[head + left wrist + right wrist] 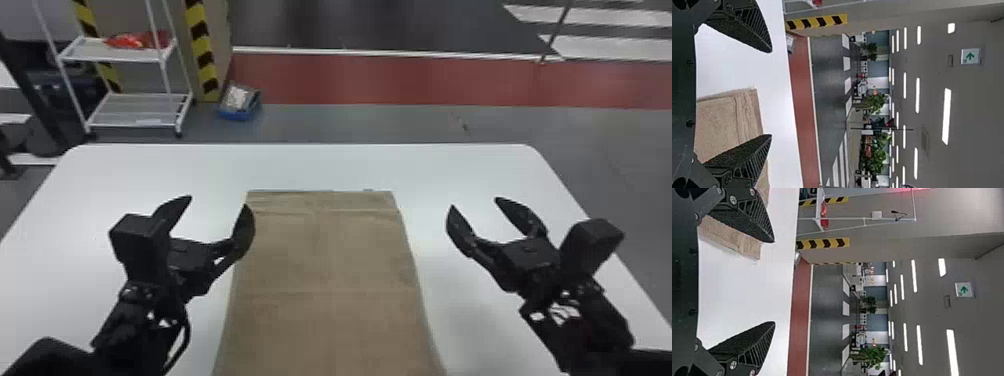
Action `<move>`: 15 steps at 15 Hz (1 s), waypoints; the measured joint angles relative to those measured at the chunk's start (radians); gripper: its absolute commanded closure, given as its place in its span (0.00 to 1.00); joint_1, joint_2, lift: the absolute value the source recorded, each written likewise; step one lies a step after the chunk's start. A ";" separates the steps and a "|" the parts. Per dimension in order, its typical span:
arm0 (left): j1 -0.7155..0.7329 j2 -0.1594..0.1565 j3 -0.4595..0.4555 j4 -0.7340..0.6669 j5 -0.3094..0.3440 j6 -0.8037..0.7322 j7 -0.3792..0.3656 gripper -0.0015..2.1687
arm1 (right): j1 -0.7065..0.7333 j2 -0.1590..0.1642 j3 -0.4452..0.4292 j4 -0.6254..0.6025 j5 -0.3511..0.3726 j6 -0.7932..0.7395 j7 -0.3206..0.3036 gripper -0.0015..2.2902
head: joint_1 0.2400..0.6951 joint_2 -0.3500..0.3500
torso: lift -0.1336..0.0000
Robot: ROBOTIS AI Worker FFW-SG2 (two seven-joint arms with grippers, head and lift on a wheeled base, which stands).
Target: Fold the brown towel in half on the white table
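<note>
The brown towel (327, 270) lies flat on the white table (320, 165), its far edge short of the table's far edge and its near part running out at the bottom of the head view. Left of it my left gripper (219, 202) is open, its right-hand finger over the towel's left edge. On the other side my right gripper (474, 204) stands open beside the towel, above bare table. In the left wrist view, the left gripper (770, 94) has the towel (727, 121) behind its lower finger. The right wrist view has the right gripper (774, 282) spread, the towel (750, 246) near one finger.
Beyond the table on the left stand a white rack (135, 110) with a red item on its shelf and posts with yellow and black stripes (202, 47). A blue box (241, 102) rests on the floor past the table's far edge.
</note>
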State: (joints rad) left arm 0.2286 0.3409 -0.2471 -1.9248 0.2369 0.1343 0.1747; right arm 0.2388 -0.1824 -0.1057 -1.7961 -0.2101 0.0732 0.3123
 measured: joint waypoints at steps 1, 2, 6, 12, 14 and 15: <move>-0.032 -0.006 -0.014 0.027 0.010 0.000 -0.006 0.07 | -0.030 -0.001 0.004 0.025 -0.005 0.034 0.010 0.08 | 1.00 0.37 | 0.08; -0.063 -0.014 -0.024 0.054 0.036 0.000 -0.017 0.07 | -0.057 -0.001 0.012 0.046 -0.009 0.065 0.018 0.08 | 1.00 0.37 | 0.08; -0.183 -0.027 -0.064 0.144 0.107 0.018 -0.024 0.09 | -0.089 0.004 0.041 0.068 -0.008 0.085 0.019 0.08 | 1.00 0.38 | 0.08; -0.314 -0.060 -0.117 0.275 0.133 0.182 -0.041 0.10 | -0.048 -0.002 0.036 0.033 -0.011 0.068 0.019 0.08 | 1.00 0.35 | 0.08; -0.352 -0.079 -0.132 0.335 0.132 0.195 -0.044 0.10 | -0.027 -0.006 0.032 0.013 -0.011 0.057 0.019 0.08 | 1.00 0.34 | 0.08; -0.372 -0.088 -0.139 0.367 0.130 0.196 -0.044 0.10 | -0.017 -0.008 0.030 0.002 -0.011 0.051 0.019 0.08 | 1.00 0.33 | 0.08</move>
State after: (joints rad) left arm -0.1433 0.2530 -0.3862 -1.5574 0.3671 0.3305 0.1305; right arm 0.2220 -0.1903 -0.0754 -1.7939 -0.2207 0.1246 0.3313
